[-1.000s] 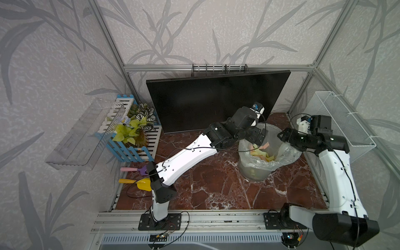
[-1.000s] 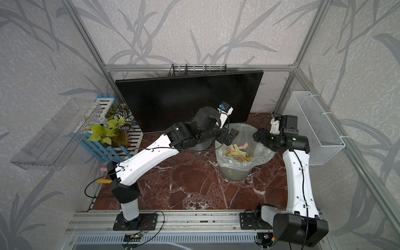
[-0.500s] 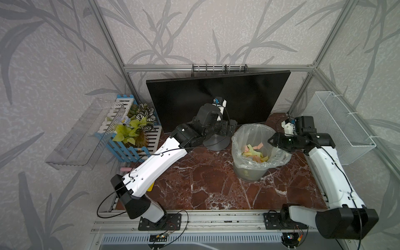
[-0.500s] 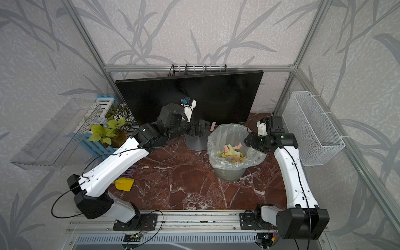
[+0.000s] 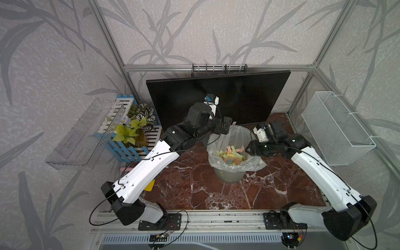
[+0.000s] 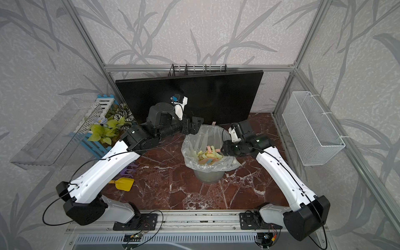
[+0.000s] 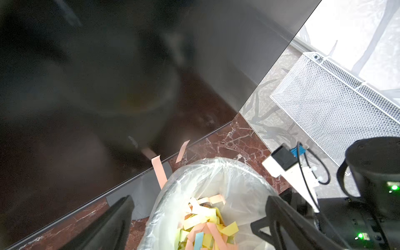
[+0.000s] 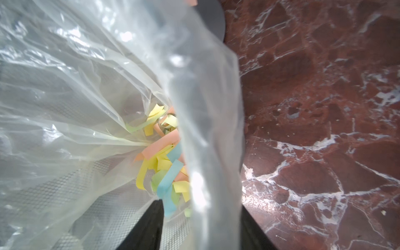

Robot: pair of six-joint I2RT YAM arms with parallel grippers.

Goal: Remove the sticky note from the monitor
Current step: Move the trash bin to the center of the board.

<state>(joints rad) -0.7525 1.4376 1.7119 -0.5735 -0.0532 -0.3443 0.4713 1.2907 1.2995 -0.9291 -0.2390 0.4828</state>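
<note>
The black monitor [image 5: 216, 97] [image 6: 190, 95] stands at the back. Two pink sticky note strips [image 7: 159, 173] [image 7: 183, 151] hang off its lower edge, just behind the lined bin [image 5: 229, 173] [image 6: 207, 175]; one shows as a pink sliver [image 5: 234, 123] in a top view. My left gripper [image 5: 225, 127] [image 7: 194, 229] hovers open and empty over the bin's far rim, short of the strips. My right gripper [image 5: 246, 149] [image 8: 201, 229] is shut on the bin's rim, one finger [image 8: 149, 225] inside the liner and one outside.
The bin holds several coloured paper strips [image 5: 231, 153]. The monitor's grey stand [image 7: 142, 190] sits behind the bin. A planter [image 5: 129, 138] and a clear shelf [image 5: 86, 134] are at left, a wire basket [image 5: 337, 129] at right, a yellow scoop [image 6: 123, 184] on the marble floor.
My left gripper drew back from over the bin toward the monitor's lower edge. My right gripper closed on the bin's rim, and the bin slid left.
</note>
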